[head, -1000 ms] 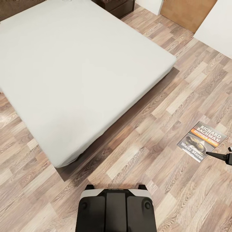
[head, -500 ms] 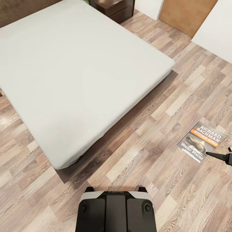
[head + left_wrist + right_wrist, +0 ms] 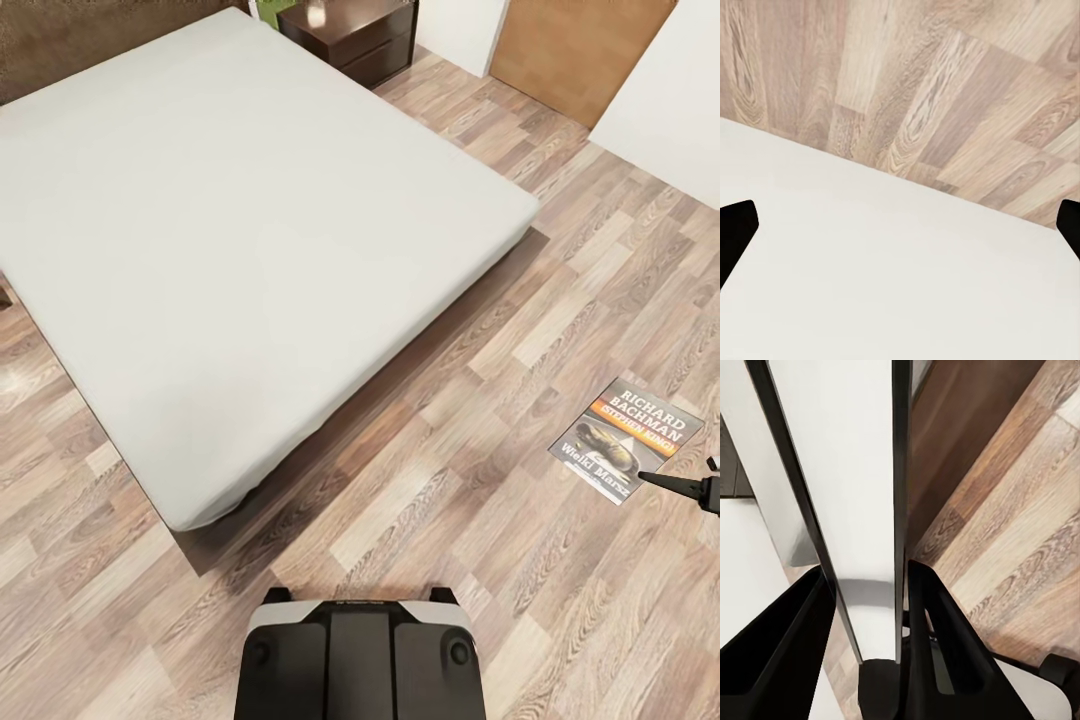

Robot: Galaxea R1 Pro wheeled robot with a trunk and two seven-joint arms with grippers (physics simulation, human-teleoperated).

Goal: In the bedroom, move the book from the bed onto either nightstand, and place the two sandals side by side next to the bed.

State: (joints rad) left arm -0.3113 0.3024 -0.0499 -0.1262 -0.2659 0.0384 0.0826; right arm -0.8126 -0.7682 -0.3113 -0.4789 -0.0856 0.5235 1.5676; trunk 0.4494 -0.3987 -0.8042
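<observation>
My right gripper (image 3: 700, 482) pinches the book (image 3: 626, 438) edge-on (I think), well off the bed (image 3: 250, 230); next: carry to nightstand (image 3: 350, 35), left gripper (image 3: 900, 225) spread wide

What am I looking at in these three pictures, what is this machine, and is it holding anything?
This is a simulated wheeled robot with two arms, steered by a person. The large picture comes from a camera on its head, looking down. The black and white shape at the bottom is its own base, standing on a wooden floor beside a big bed with a bare pale mattress. A dark nightstand stands by the bed's far corner.

The other two pictures come from cameras on the wrists, looking along each arm's jaws. The right jaws are closed on a paperback book, seen cover-up in the head view and edge-on from the right wrist. The left jaws stand wide apart and hold nothing.
</observation>
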